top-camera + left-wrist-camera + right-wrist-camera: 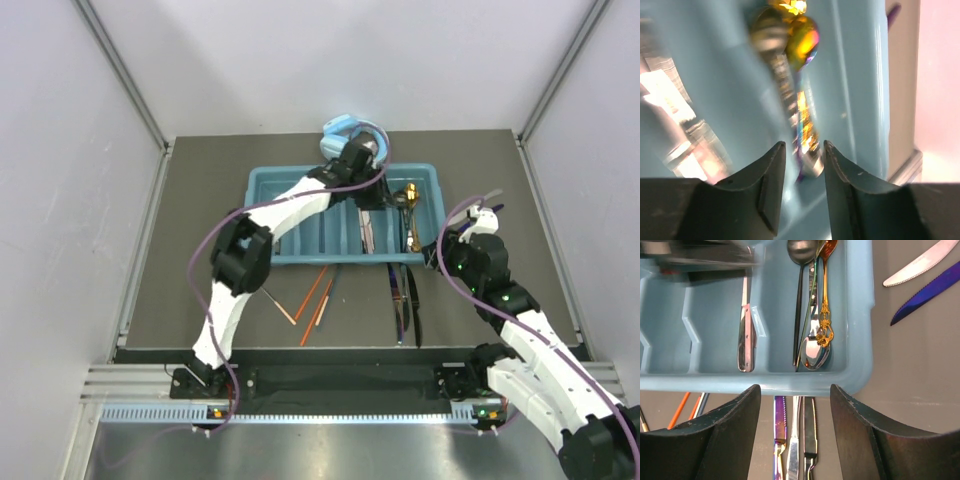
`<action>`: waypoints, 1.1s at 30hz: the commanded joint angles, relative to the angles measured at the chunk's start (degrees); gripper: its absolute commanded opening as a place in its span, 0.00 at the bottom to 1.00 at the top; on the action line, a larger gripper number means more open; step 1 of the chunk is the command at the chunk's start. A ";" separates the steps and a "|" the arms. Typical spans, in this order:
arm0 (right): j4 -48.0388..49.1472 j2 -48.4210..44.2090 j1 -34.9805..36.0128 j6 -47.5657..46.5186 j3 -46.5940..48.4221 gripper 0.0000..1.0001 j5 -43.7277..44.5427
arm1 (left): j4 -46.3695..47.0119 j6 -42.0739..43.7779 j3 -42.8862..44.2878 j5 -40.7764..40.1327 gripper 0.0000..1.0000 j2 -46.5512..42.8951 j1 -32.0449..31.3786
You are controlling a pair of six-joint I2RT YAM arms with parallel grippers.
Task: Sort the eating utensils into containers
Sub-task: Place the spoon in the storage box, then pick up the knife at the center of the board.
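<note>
You are finishing a drop: your left gripper [804, 148], jaws narrowly parted, is hovering over a gold spoon [801, 40] in the tray's [860, 85] rightmost compartment. Your right gripper [795, 390] is hanging wide and empty; next it needs lowering onto the bench cutlery [795, 440] beside the tray's near edge.

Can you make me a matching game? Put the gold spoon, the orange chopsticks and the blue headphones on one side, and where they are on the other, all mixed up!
Things:
1. gold spoon
2. orange chopsticks
3. blue headphones

Places:
A. on the table, along the near side of the tray
B. behind the tray's far side
C. inside the tray, in the rightmost compartment

Pairs: 1-C, 2-A, 3-B
</note>
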 commanded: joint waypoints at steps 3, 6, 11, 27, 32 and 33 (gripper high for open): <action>2.32 1.24 -0.77 -0.69 1.15 0.58 0.60 | -1.16 6.39 -16.75 -6.27 0.42 -24.49 6.39; 2.15 3.26 -0.77 -1.39 2.11 0.58 -0.27 | -3.78 7.61 -22.03 -6.44 0.42 -31.36 9.91; 0.83 5.99 -0.86 -4.64 2.55 0.57 -3.35 | -16.16 10.61 -24.95 -12.41 0.40 -38.14 14.83; 7.60 5.20 2.38 -3.68 -1.23 0.57 -21.37 | -27.26 -2.73 -56.21 -31.06 0.43 -75.76 17.73; 4.35 10.73 15.74 -3.59 3.95 0.59 -12.95 | -26.65 -6.87 -63.27 -27.20 0.42 -76.92 17.73; 2.95 12.13 16.53 -1.94 4.48 0.59 -11.37 | -26.30 -7.23 -64.49 -26.58 0.42 -76.74 17.74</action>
